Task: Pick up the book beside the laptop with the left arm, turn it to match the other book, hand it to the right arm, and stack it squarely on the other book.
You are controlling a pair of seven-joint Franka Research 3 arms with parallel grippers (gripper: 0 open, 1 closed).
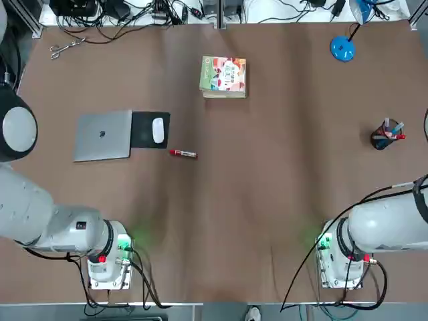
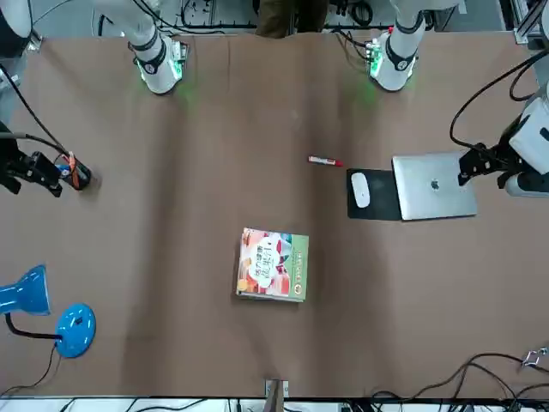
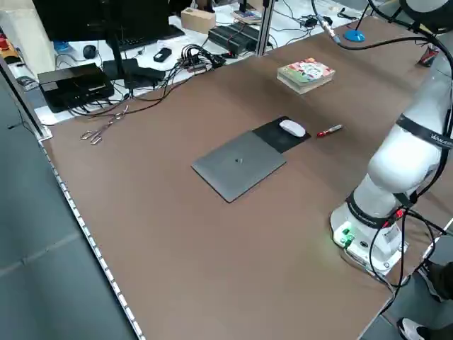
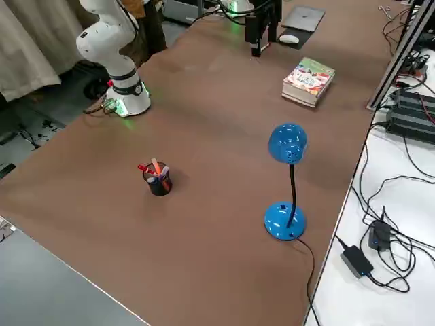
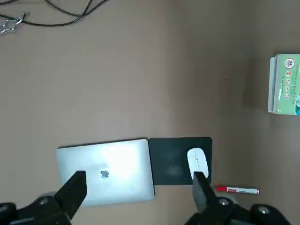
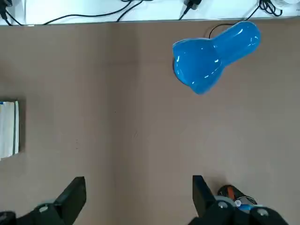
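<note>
Left gripper [image 5: 139, 176]: wide, near logo-marked laptop [image 5: 110, 174] | Right gripper [image 6: 139, 177]: wide, near pen cup [image 1: 381, 140] | Book [image 1: 224, 75]: green-ended, cover lettering illegible

Blue lamp [image 4: 285, 221] upright on brown table [image 4: 204, 224] — thick book [image 4: 308, 81] beyond, pen cup [image 4: 158, 180].

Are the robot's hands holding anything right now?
No, nothing is held. The left gripper is open above the laptop, and the right gripper is open over the table.
</note>
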